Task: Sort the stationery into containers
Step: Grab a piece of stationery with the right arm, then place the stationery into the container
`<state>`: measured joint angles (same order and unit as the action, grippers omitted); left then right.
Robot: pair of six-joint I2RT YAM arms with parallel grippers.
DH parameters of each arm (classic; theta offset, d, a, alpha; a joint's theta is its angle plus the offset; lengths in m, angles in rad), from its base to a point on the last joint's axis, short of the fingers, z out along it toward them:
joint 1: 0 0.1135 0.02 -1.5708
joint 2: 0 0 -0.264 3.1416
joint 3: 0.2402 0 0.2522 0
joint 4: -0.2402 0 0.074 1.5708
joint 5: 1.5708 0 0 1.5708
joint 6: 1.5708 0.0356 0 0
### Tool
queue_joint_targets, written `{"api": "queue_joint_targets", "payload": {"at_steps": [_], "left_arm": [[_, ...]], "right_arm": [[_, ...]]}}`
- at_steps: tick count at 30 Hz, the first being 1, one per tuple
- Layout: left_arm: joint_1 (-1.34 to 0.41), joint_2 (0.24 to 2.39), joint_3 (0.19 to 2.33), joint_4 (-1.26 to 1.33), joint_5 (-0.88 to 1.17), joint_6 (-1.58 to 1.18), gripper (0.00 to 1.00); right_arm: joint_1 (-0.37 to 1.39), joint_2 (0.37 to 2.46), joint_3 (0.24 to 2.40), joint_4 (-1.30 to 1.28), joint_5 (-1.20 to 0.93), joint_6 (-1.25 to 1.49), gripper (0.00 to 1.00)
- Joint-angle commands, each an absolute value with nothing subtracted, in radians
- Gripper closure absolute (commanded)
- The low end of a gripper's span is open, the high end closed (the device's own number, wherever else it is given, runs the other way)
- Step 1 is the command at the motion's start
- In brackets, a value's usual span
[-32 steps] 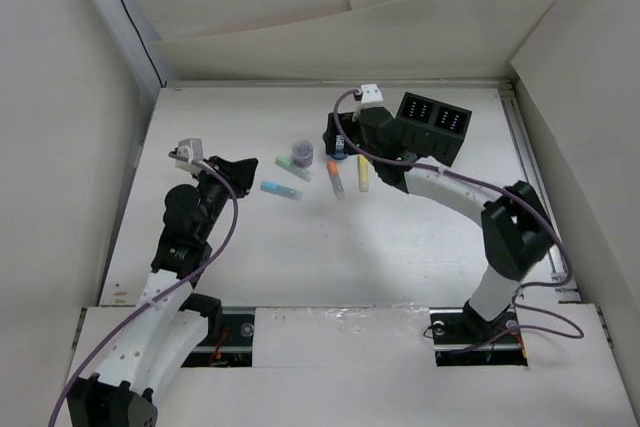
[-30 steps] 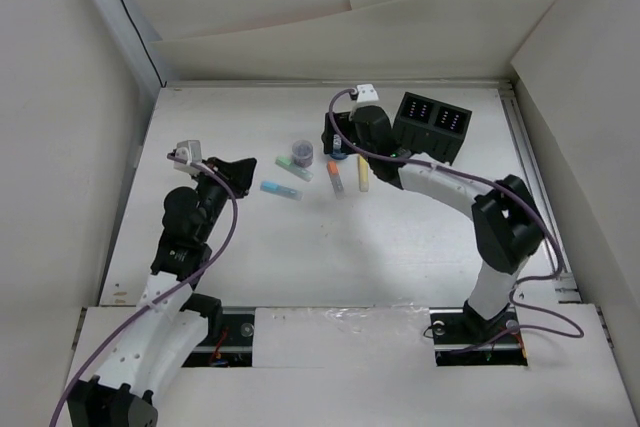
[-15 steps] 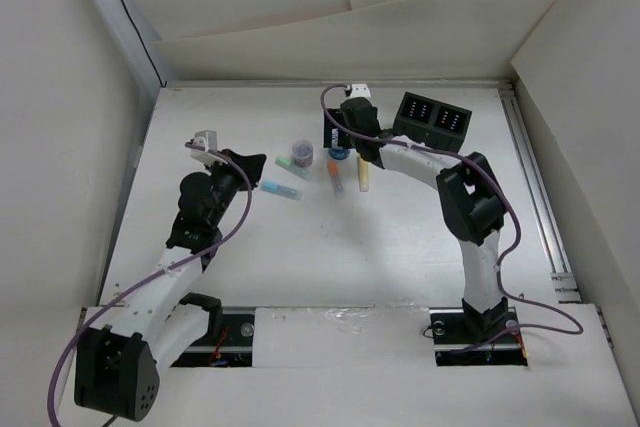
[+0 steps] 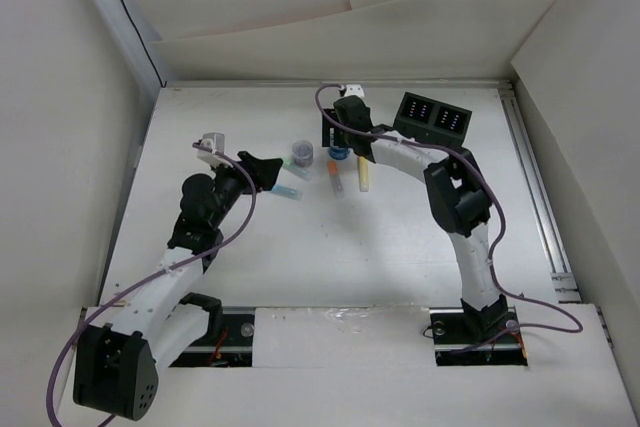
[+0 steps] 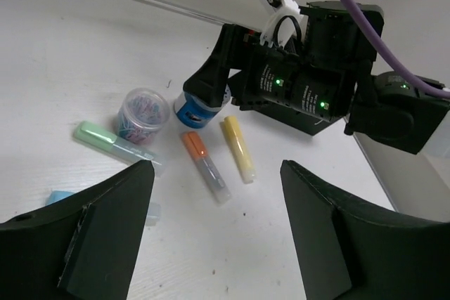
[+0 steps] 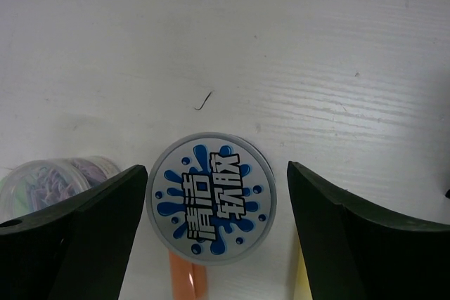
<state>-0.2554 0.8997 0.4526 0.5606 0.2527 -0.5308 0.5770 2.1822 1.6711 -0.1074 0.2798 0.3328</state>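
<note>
right gripper (image 6: 216, 173): fingers spread, blue-white roll (image 6: 211, 198) seen centred between them, lower middle of frame, not pinched | left gripper (image 5: 218, 173): fingers spread, nothing held | black box (image 4: 432, 119): seen right of roll

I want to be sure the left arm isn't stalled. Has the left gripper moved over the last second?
Yes. The left gripper has moved right, toward the light blue marker. Its fingers now reach that marker's left end, where earlier a clear gap separated them.
</note>
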Motion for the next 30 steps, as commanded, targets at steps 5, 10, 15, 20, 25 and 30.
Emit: {"api": "queue_joint_targets", "payload": {"at_steps": [5,10,15,20,25,30], "left_arm": [[-0.259,0.903,0.417,0.572,0.229,-0.492,0.34],[-0.259,0.942,0.43,0.592,0.273,-0.483,0.34],[-0.259,0.953,0.419,0.614,0.287,-0.483,0.38],[-0.279,0.962,0.419,0.633,0.308,-0.483,0.38],[-0.288,0.962,0.419,0.643,0.319,-0.483,0.38],[-0.288,0.962,0.419,0.643,0.319,-0.483,0.38]], "right_arm": [[0.584,2.229,1.756,-0.156,0.313,0.345,0.27],[0.595,2.154,1.747,-0.156,0.373,0.354,0.58],[0.565,1.924,1.715,-0.147,0.488,0.33,0.62],[0.39,1.75,1.622,-0.147,0.47,0.35,0.62],[0.204,1.695,1.569,-0.156,0.448,0.379,0.62],[0.114,1.718,1.58,-0.19,0.448,0.397,0.62]]}}
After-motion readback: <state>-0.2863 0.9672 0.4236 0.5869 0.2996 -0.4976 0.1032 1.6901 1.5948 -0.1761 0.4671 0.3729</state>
